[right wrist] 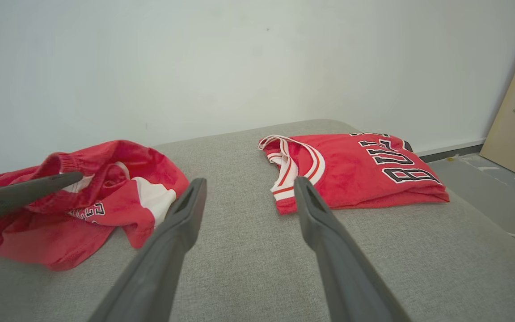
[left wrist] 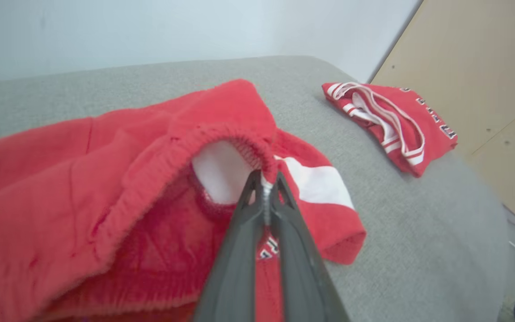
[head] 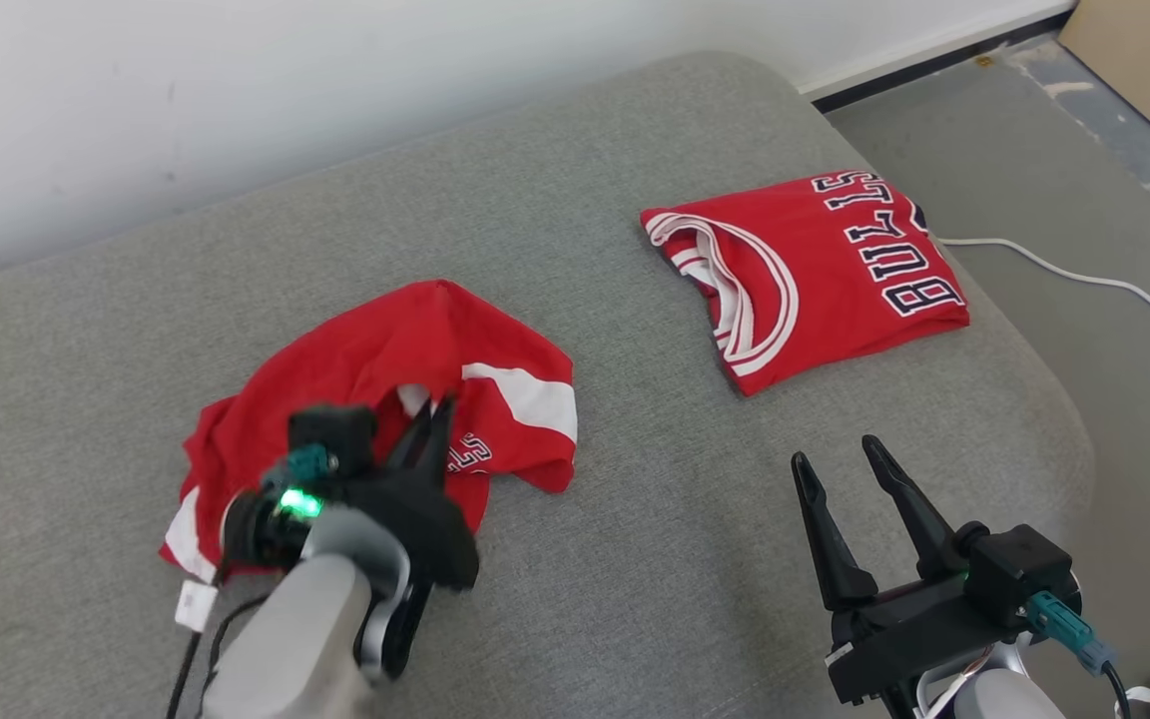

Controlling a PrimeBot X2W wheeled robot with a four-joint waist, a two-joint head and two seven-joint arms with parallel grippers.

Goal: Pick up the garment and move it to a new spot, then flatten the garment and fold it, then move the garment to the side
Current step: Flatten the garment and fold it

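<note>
The left gripper (left wrist: pixel 264 176) is pinched shut on the elastic waistband (left wrist: pixel 239 136) of the crumpled red fabric garment with a white stripe (left wrist: pixel 105 179), which is heaped around its tip on the grey upholstered cushion (head: pixel 635 519). The right gripper (head: pixel 835 451) gapes wide and empty, and a folded red jersey (head: pixel 815 270) lies ahead of it.
</note>
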